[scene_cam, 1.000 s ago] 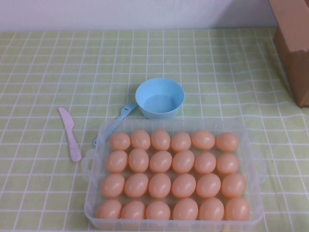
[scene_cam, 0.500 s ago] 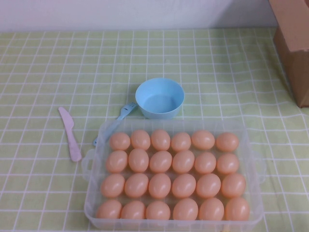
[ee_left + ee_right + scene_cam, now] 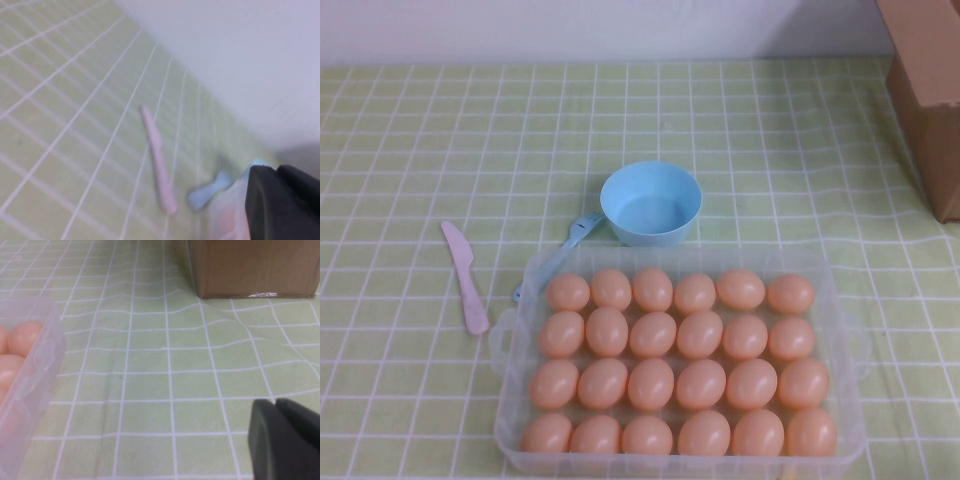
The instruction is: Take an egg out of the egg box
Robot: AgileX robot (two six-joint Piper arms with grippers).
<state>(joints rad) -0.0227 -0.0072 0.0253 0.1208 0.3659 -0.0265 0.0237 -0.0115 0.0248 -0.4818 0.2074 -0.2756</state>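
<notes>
The clear plastic egg box [image 3: 842, 330] lies at the table's near edge, filled with peach-orange eggs [image 3: 652, 334] in four rows. Neither arm shows in the high view. My left gripper [image 3: 276, 171] is shut with nothing in it, hovering left of the box, whose blurred corner [image 3: 225, 215] lies just beside it. My right gripper [image 3: 275, 403] is shut and empty over bare cloth, right of the egg box [image 3: 35, 370], where two eggs [image 3: 24, 337] show through the wall.
A light-blue bowl [image 3: 651, 203] stands just behind the box, with a blue fork [image 3: 560, 253] at its left. A pink plastic knife [image 3: 466, 276] lies further left. A cardboard box [image 3: 926, 90] stands at the far right. The green checked cloth is wrinkled near it.
</notes>
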